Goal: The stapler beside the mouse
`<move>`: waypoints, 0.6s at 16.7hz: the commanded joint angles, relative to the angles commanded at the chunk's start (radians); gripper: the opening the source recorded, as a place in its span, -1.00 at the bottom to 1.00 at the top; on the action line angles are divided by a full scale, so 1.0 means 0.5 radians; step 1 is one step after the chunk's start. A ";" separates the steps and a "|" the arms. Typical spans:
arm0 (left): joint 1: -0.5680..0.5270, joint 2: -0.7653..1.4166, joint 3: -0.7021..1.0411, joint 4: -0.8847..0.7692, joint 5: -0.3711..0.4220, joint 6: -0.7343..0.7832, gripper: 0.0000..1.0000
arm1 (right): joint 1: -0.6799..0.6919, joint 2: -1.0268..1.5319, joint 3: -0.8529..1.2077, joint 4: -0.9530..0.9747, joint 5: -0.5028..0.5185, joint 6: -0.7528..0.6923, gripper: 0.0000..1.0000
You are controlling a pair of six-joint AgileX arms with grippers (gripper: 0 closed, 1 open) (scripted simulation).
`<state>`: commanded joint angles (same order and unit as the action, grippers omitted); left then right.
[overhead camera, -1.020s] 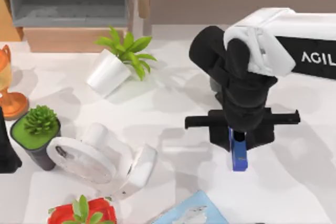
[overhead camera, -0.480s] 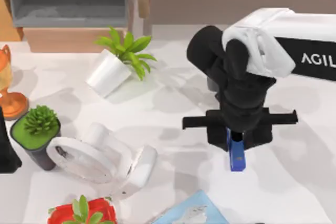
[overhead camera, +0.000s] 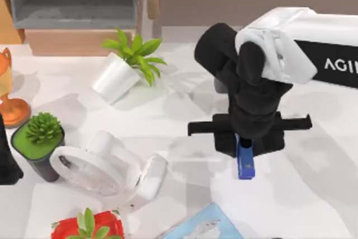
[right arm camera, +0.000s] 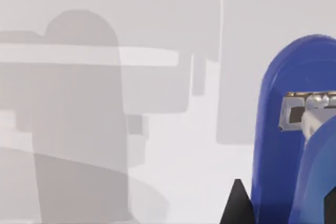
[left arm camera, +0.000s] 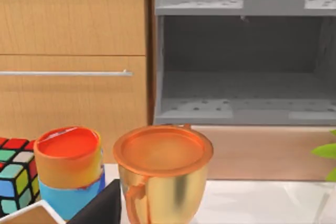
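A white tabletop point(overhead camera: 313, 194) is seen from above, with wooden cabinets along its far edge. The right arm, white and black and marked AgileX, reaches in from the right. Its black right gripper point(overhead camera: 244, 148) points down over the table, right of centre. A small bright-blue stapler point(overhead camera: 244, 163) pokes out from under the gripper towards the near side. The gripper seems to be closed on the stapler's far end, though the wrist hides the fingers from above. In the right wrist view the stapler point(right arm camera: 294, 140) looms close, blue with a metal insert, above the pale table and grey shadows.

On the left half of the table, a tipped white pot with a green plant point(overhead camera: 126, 65) lies towards the far side. Nearer sit a dark pot with a green succulent point(overhead camera: 38, 141), a white fan-like object point(overhead camera: 106, 169) lying on its side, and a red pot point(overhead camera: 89, 226) at the near edge.

The left wrist view faces a gold trophy cup point(left arm camera: 163, 174), an orange and blue can point(left arm camera: 69, 169) and a grey shelf unit point(left arm camera: 244, 51).
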<state>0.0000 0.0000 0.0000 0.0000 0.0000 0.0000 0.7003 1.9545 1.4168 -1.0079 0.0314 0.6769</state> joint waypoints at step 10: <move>0.000 0.000 0.000 0.000 0.000 0.000 1.00 | -0.035 0.074 -0.076 0.113 0.008 0.005 -1.00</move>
<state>0.0000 0.0000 0.0000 0.0000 0.0000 0.0000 0.6826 1.9915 1.3789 -0.9515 0.0354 0.6794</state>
